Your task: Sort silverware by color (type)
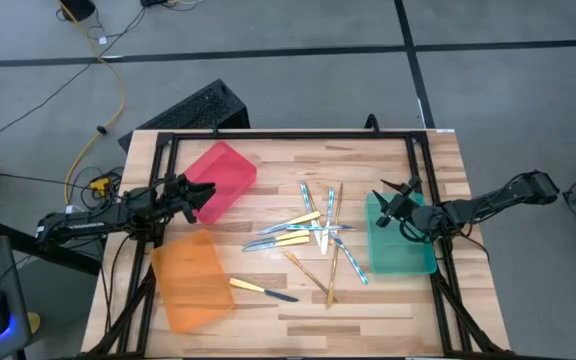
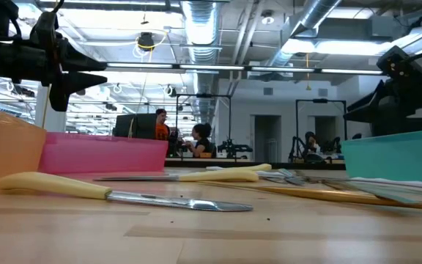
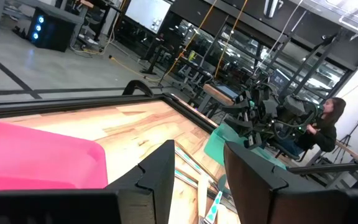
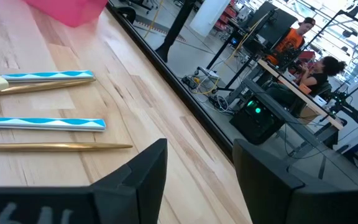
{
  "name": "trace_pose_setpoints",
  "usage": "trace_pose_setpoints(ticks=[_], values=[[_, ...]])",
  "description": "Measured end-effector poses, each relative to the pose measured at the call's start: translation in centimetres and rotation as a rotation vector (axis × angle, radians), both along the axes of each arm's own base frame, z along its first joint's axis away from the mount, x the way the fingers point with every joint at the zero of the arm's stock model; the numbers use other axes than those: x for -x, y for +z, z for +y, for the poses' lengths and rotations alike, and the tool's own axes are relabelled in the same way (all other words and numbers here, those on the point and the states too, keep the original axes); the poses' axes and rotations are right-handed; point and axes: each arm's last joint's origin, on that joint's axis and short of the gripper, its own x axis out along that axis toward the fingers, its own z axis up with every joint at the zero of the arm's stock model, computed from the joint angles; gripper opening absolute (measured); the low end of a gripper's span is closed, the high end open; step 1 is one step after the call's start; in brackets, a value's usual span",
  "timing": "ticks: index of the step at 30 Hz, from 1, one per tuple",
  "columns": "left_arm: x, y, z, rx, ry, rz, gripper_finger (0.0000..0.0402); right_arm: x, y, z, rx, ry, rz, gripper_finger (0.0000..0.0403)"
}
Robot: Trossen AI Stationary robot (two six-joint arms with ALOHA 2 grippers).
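Wooden table (image 1: pixel 298 300), slatted top, black frame rails round the edges. Both arms come in from the sides at mid-table height; neither is over the cutlery, so this reads as a start or between-picks pose.

Bins, largest items on the top:
- Orange bin (image 1: pixel 190 280), near-left. Appears empty from above.
- Red bin (image 1: pixel 220 178), far-left, set at an angle. Appears empty.
- Green bin (image 1: pixel 398 238), right side. Pale streaks show through it in the low view; cannot tell whether they are pieces inside or reflections.
Three bins, three cutlery finishes: likely one bin per type. Their placement around the pile puts each within reach of the nearer arm.

Left gripper (image 1: pixel 200 192): raised at the red bin's near corner, between red and orange bins. Fingers apart in the left wrist view, nothing between them. It points across the table toward the pile.

Right gripper (image 1: pixel 390 203): raised over the green bin's far-left corner. Fingers apart in the right wrist view, nothing held. Best placed to pick first, being nearest the pile.

Silverware pile (image 1: pixel 313 235): lies loose at table centre between the bins, pieces crossed and overlapping, so still unsorted. Mix of gold pieces, silvery-blue patterned pieces (image 4: pixel 42 124) and yellow-handled ones. Overlap will make single picks awkward.

One yellow-handled knife (image 1: pixel 263 290) lies apart, just beside the orange bin's right edge.
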Motion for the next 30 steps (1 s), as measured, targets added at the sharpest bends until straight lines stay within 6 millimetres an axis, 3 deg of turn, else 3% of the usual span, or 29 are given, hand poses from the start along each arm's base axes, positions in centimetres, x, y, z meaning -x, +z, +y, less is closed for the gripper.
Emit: trace_pose_setpoints(ticks=[30], values=[[0.03,0.02,0.07,-0.002,0.025,-0.001,0.0122,-0.14,0.43,-0.42,-0.012,-0.022,-0.012,0.0207]])
